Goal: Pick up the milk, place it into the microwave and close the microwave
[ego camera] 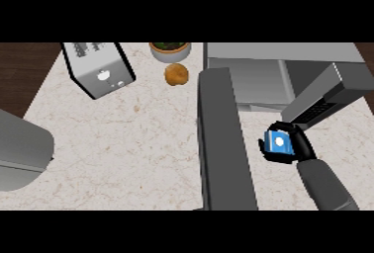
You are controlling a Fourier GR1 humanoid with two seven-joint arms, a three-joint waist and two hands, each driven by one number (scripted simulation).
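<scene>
Milk (279, 142) sits in right robot hand (303, 148) (fingers curled).

Small blue milk carton (278, 142): mostly hidden inside the curled black right hand (303, 148).
Grey box-shaped microwave (241, 54): far side cut off at the top.
Green potted plant (170, 49): top cut off.
Large grey rounded shape (22, 153): cut by left edge, unidentifiable.

No legible text or numbers

Even, flat light; faint soft shadows
</scene>
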